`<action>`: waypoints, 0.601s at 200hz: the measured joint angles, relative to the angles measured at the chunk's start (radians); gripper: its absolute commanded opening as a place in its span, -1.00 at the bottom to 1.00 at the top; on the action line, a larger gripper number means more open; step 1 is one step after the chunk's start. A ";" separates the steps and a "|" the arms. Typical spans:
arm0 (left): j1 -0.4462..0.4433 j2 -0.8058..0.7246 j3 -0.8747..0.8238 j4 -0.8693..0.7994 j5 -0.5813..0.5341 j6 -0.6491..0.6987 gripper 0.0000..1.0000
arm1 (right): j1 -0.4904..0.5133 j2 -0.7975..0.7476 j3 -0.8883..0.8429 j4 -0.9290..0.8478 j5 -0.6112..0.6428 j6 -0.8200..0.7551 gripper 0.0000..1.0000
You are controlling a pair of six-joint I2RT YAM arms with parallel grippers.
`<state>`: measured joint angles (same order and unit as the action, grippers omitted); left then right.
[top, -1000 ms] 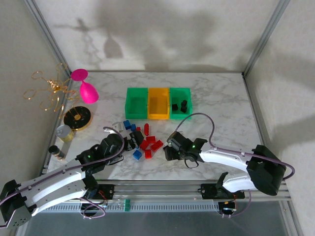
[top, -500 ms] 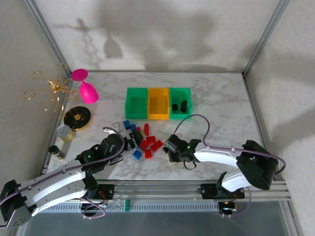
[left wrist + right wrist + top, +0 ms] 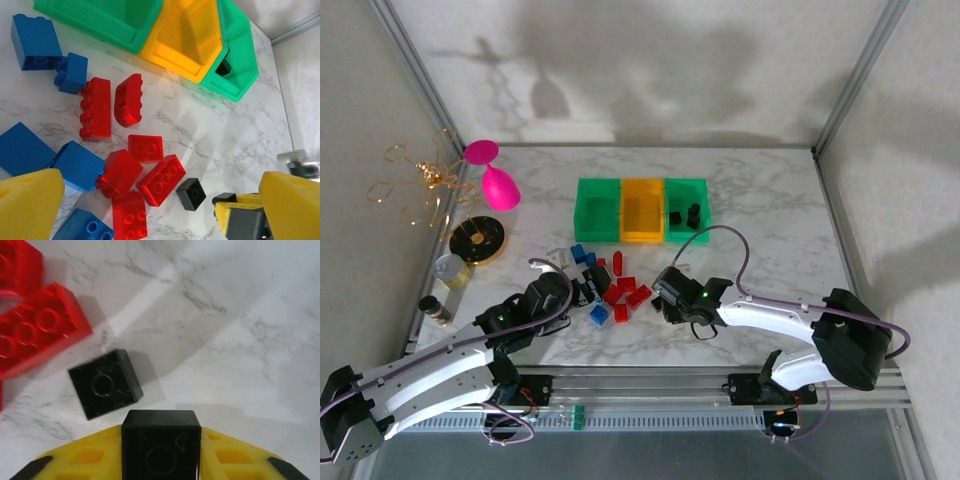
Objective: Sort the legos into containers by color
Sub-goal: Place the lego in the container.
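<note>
Black plastic now sits between the yellow pads [image 3: 85,460] of my right claw [image 3: 666,298]. A second ago this claw stood wide at the edge of the pile; since then it has hardly moved but has narrowed. In the right wrist view its jaws are closed on one black brick [image 3: 161,440]. I cannot tell if the brick is already off the desk [image 3: 770,220] or only pinched on it.

Just ahead of this claw and a little to its left lies a second black brick [image 3: 105,383], free and not touched. Further left of it are the red bricks [image 3: 40,335].

My left claw [image 3: 582,290] has not changed: it is wide, holds nothing, and hangs over the left side of the pile, with blue bricks [image 3: 35,42] and red ones under and ahead of it.

For the task, I judge this to be the grasp step of one more black piece. The right green bin [image 3: 701,195] is far ahead of the right claw and already holds black pieces [image 3: 683,215], so this brick belongs there. The orange-yellow bin [image 3: 642,188] and the left green bin [image 3: 597,186] look empty, so most of the sorting is still open. The grip is on a very small piece, so I would lift slowly.
</note>
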<state>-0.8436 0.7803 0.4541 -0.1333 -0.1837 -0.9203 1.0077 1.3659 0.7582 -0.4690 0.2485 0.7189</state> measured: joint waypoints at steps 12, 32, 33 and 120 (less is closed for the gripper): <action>0.000 0.000 0.002 0.000 -0.005 0.003 0.99 | -0.023 -0.016 0.029 -0.004 0.007 -0.011 -0.35; 0.000 0.002 0.018 -0.002 -0.018 0.015 0.99 | -0.092 -0.029 0.079 -0.007 0.015 -0.043 -0.34; 0.000 0.003 0.020 -0.002 -0.018 0.016 0.99 | -0.098 -0.029 0.083 -0.007 0.016 -0.048 -0.34; 0.056 0.119 0.148 0.017 -0.042 0.105 0.99 | -0.411 0.139 0.312 0.102 0.043 -0.244 -0.35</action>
<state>-0.7876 0.8989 0.6022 -0.1165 -0.2256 -0.8158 0.5964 1.5051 1.0698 -0.3668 0.2916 0.4747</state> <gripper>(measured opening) 0.996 0.329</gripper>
